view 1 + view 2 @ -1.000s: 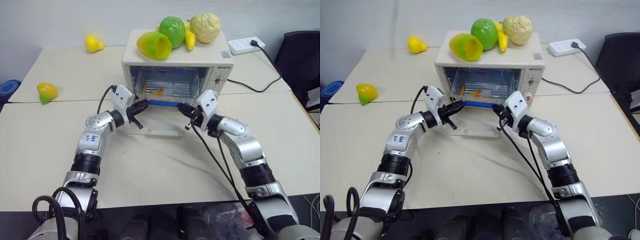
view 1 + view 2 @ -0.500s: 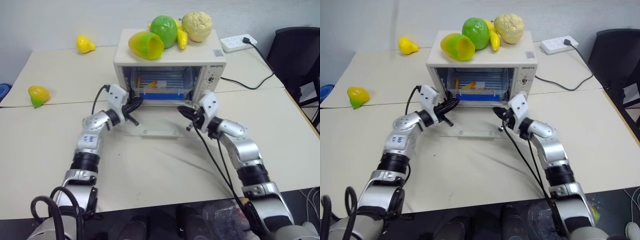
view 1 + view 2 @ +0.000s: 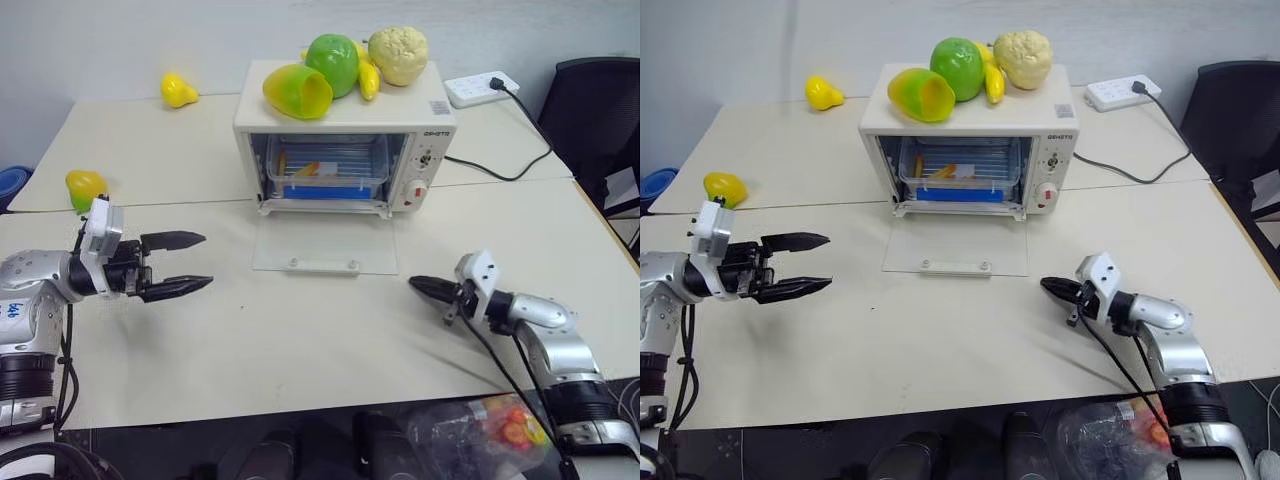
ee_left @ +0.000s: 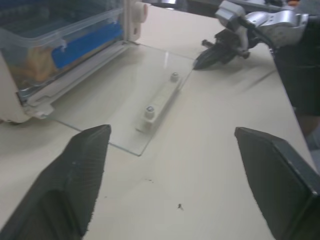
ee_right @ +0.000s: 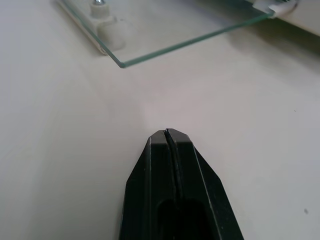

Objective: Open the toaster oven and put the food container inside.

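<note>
The food container (image 3: 327,169) sat inside the toaster oven (image 3: 345,140), upper centre, door flat on the tabletop (image 3: 300,340). Left gripper (image 3: 185,264) wide open, empty; right gripper (image 3: 421,286) closed, empty, slightly nearer.

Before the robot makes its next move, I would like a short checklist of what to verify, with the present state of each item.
1. Toaster oven door is open and lying flat on the table: ok.
2. Food container is inside the oven, on the rack: ok.
3. Left gripper is clear of the door, jaws wide open and empty: ok.
4. Right gripper is clear of the door, jaws shut and empty: ok.
5. Container sits deep enough for the door to close: cannot tell.
6. Toy fruit on the oven top is steady: ok.
</note>
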